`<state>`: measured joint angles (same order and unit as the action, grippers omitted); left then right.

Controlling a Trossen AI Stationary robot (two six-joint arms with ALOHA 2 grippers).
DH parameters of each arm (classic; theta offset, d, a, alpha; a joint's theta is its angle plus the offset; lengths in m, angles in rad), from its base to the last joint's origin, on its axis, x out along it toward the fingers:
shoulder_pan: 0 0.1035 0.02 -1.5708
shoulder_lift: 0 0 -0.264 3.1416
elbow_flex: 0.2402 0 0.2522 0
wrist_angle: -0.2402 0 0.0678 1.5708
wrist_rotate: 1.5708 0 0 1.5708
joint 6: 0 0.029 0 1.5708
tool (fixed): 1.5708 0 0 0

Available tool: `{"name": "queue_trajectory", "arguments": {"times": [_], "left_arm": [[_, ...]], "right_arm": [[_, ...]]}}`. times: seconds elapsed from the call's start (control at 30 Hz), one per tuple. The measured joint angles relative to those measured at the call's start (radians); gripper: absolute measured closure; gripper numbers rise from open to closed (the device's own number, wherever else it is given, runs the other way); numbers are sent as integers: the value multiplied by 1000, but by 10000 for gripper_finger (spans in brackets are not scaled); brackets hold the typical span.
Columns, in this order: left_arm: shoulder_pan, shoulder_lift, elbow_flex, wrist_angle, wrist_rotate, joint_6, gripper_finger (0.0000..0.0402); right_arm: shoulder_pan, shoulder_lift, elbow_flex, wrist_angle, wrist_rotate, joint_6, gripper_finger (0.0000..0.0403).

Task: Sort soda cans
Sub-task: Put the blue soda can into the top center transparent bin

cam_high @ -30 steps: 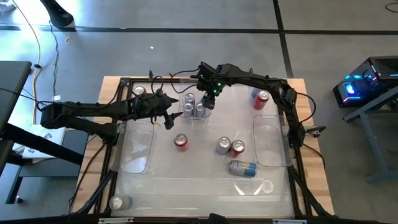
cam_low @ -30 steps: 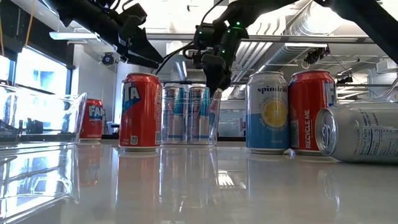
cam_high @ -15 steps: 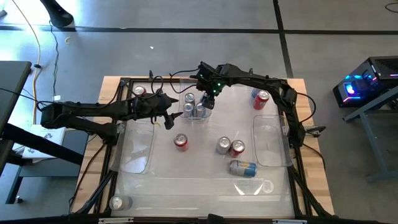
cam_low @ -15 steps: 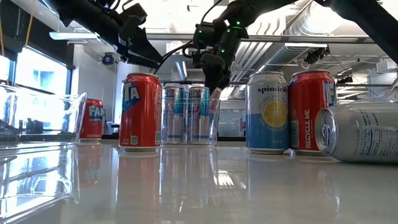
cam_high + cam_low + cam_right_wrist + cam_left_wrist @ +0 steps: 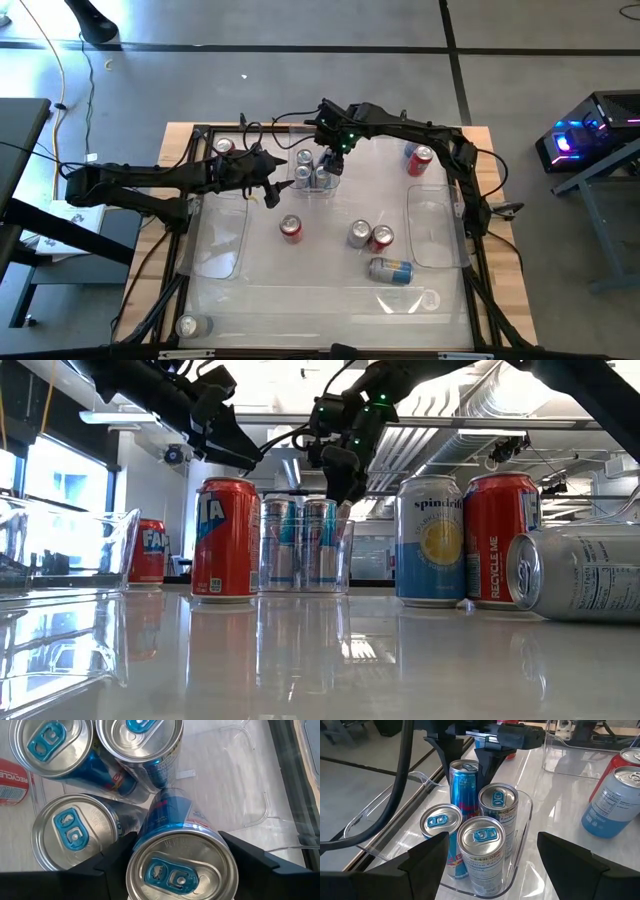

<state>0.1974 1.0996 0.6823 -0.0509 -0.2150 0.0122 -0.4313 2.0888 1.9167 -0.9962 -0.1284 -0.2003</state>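
High view: left gripper (image 5: 272, 190) is hovering w/ jaws spread & empty just left of the small clear bin (image 5: 318, 192) near the surface's far edge, while right gripper (image 5: 333, 158) is hanging over that bin w/ jaws spread round the top of the fourth slim can (image 5: 180, 865); whether it's gripping or letting go I can't tell. To do this well, I'd be lifting straight up w/o nudging the upright slim blue-and-silver cans (image 5: 475, 840). Other cans are waiting: red can (image 5: 291, 229) mid-surface, a pair beside it (image 5: 370, 236), a grey-blue one lying on its side (image 5: 390, 269), more at the corners.

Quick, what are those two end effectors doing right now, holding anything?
Left end effector: open, empty, facing the four blue cans.
Right end effector: jaws still around the top of one blue can in the small clear bin.
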Motion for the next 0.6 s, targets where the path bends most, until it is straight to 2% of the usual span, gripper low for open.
{"name": "queue_trajectory", "arguments": {"times": [0.33,0.6], "left_arm": [[0,0,0,0,0,0,106],[0,0,0,0,0,0,106]], "right_arm": [[0,-3,0,3,-39,-16,116],[2,-4,0,1,-43,-46,112]]}}
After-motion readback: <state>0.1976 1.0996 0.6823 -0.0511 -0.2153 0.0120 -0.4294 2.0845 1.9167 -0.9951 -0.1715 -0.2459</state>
